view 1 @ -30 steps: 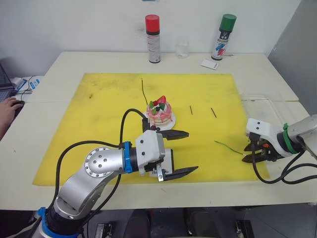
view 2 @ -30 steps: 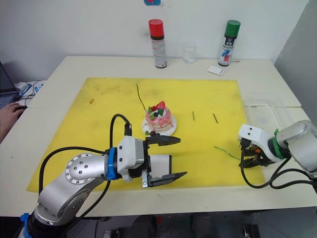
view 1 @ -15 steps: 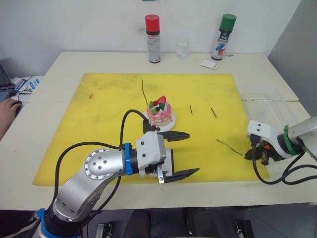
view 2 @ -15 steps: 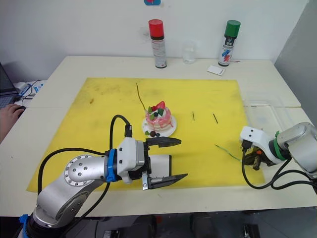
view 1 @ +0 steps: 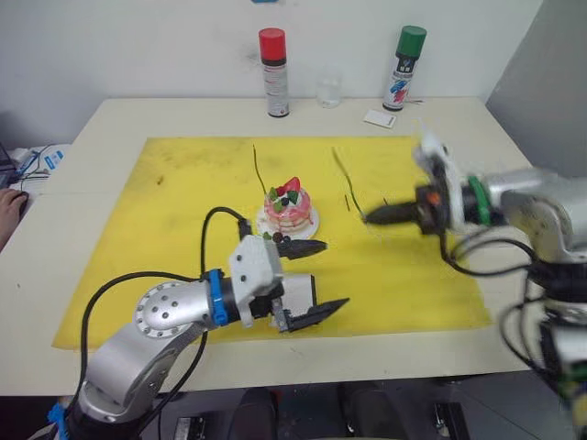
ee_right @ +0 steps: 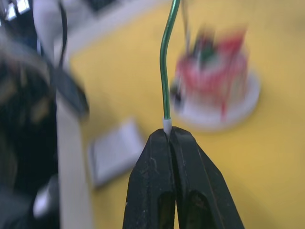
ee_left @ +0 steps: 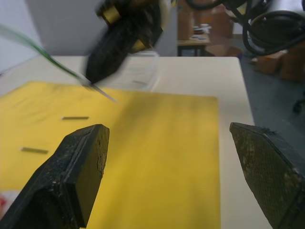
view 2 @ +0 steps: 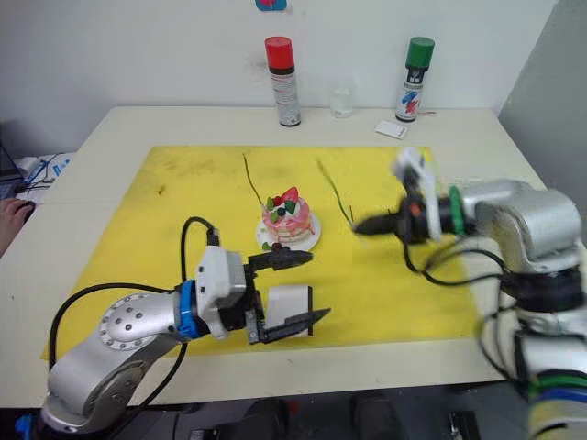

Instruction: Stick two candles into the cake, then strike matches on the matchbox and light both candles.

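Right hand point(view 1: 369, 216): raised above the yellow mat point(view 1: 183, 183), to the right of the cake; its fingers are pressed together on the whitish end of one candle.
Held candle point(view 1: 341, 174): a thin green stick rising up and away from the fingertips; in the right wrist view its stem point(ee_right: 165, 62) stands straight out of the closed tips.
Left hand point(view 1: 310, 279): low over the near part of the mat, fingers spread wide apart with nothing between them.
Matchbox point(view 2: 286, 299): flat on the mat between and just behind the left hand's spread fingers.
Cake point(view 1: 287, 207): on its small white plate near the middle of the mat, just beyond the left hand.
Second candle point(view 1: 258, 170): standing upright in the cake.
Matches point(ee_left: 75, 118): two short dark sticks on the mat right of the cake.
Back of desk point(view 1: 138, 110): a red-capped spray can point(view 1: 272, 60) and a green-capped spray can point(view 1: 404, 55).
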